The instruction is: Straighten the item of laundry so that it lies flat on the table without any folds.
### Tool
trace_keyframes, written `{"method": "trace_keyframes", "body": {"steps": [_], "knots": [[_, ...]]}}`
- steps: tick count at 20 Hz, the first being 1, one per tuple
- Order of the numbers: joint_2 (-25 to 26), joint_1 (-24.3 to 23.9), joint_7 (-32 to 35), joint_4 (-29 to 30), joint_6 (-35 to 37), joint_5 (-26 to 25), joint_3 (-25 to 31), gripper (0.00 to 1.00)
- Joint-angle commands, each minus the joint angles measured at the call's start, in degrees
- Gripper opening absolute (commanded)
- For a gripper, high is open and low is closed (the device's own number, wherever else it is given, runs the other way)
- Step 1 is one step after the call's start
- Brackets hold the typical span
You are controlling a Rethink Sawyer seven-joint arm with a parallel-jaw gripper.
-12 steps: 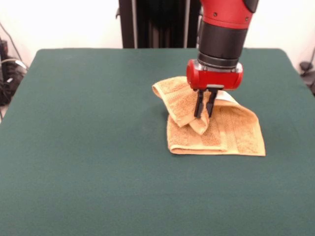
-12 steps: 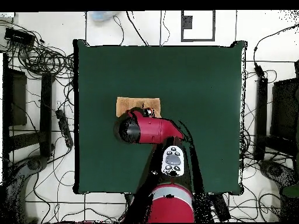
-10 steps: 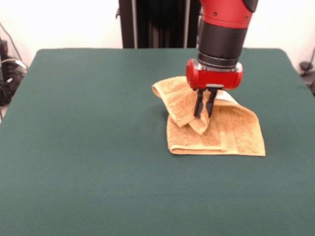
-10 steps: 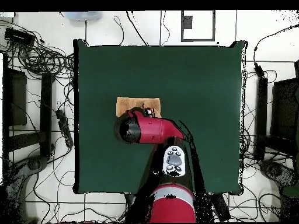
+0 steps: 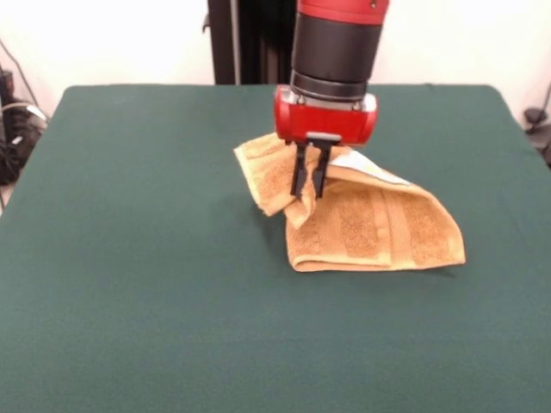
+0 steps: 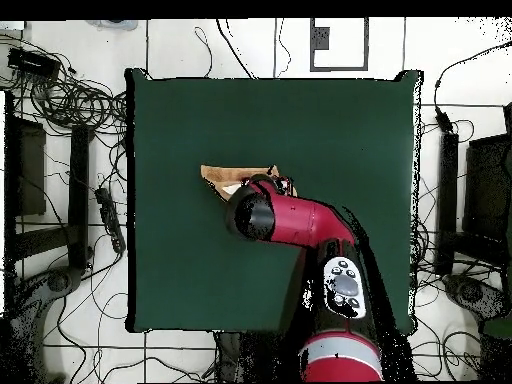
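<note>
pincer [image 5: 309,180] on the red and black arm [image 5: 334,52] is clenched on a raised fold of the orange-tan terry towel [image 5: 370,225], lifting its left part into a peak; the rest lies doubled and rumpled on the dark green table [image 5: 146,258], right of centre.

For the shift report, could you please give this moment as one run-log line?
gripper: shut on towel | towel: corner lifted, rest folded on table | flat: not yet

My arm [image 5: 337,39] comes straight down from above, wrist vertical — red gripper [image 5: 308,194] pointing at the table. My two black fingers [image 5: 299,172] sit close together, pinched on a fold of cloth.
</note>
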Motion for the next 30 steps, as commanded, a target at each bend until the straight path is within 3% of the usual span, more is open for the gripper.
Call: {"method": "trace_keyframes", "body": {"steps": [1, 8, 19, 30], "knots": [[-4.27, 3.62, 7.91, 4.27, 11.37, 1.22, 4.49, 0.0], [-12.11, 6.61, 11.14, 8.62, 15.44, 2.51, 2.21, 0.0], [-13.85, 6.98, 12.68, 6.04, 18.95, 3.62, 0.15, 0.0], [-12.89, 4.5, 11.2, 7.99, 11.46, 4.07, 3.3, 0.0]]}}
